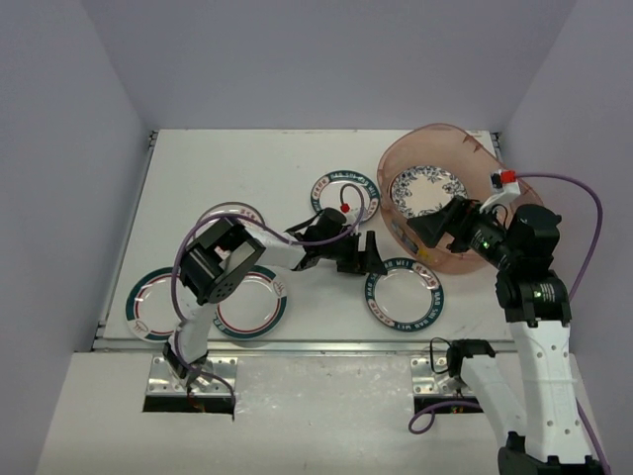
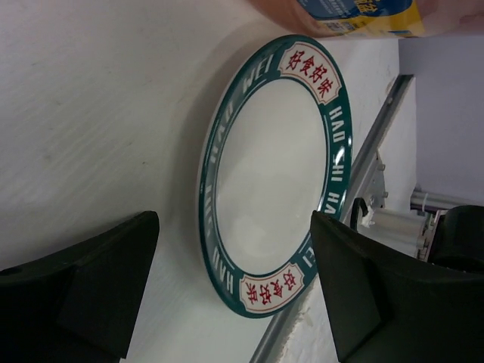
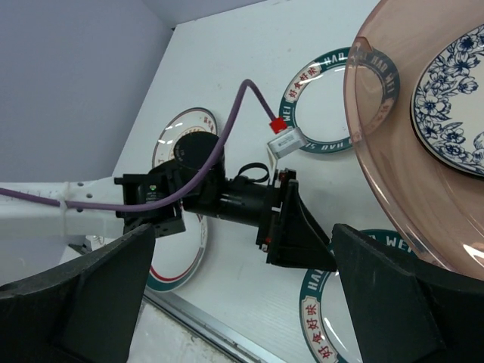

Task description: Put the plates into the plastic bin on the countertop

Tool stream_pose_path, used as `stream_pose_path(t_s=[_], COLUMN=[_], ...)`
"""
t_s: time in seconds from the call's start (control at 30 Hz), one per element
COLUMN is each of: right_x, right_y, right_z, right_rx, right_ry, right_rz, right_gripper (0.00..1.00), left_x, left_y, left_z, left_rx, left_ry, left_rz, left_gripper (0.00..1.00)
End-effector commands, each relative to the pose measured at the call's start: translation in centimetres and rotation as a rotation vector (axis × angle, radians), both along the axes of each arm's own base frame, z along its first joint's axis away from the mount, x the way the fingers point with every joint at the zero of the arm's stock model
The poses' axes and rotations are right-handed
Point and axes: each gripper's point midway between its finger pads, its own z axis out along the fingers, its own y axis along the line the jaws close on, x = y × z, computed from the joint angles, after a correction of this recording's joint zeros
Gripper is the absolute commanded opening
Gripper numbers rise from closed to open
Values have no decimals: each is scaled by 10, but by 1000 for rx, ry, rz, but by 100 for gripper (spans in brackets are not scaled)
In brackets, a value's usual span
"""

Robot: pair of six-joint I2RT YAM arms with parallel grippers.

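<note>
We see a flat white worktop (image 1: 247, 158) with a translucent pink-brown oval bin (image 1: 473, 148) at its far right. A blue floral plate (image 1: 427, 191) lies inside the bin. The right gripper (image 3: 243, 246) hovers by the bin's near rim, jaws wide and empty. A glossy teal-rimmed plate (image 2: 265, 174) with red lettering lies flat just ahead of the left gripper (image 1: 368, 257). Its jaws stand apart either side of the plate's near edge, and we cannot tell whether they touch it. A second teal plate (image 1: 336, 190) lies beside the bin. Three more round plates lie at the left, one (image 1: 229, 213) partly hidden under the left arm.
</note>
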Motion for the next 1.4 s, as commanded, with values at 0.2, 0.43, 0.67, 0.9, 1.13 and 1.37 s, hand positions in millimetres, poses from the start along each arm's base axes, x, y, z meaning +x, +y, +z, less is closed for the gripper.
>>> stream_pose_path(t_s=[0.2, 0.43, 0.67, 0.9, 1.13, 1.37], right_x=[-1, 3, 4, 8, 2, -5], right_y=[8, 1, 18, 50, 83, 86], right_z=[9, -2, -15, -29, -45, -47], right_rx=[-8, -12, 6, 88, 158, 210], right_ry=[-75, -46, -11, 12, 74, 90], right_rz=[65, 12, 148, 376, 527, 545], right_gripper=[99, 99, 99, 99, 63, 0], left_x=[-21, -26, -13, -26, -36, -33], left_y=[-5, 15, 119, 172, 174, 173], left_z=[-55, -25, 107, 205, 244, 262], left_rx=[111, 97, -58, -271, -379, -426], left_ry=[88, 8, -199, -325, -349, -361], left_rz=[-52, -5, 310, 313, 273, 265], left_gripper=[8, 0, 0, 0, 0, 5])
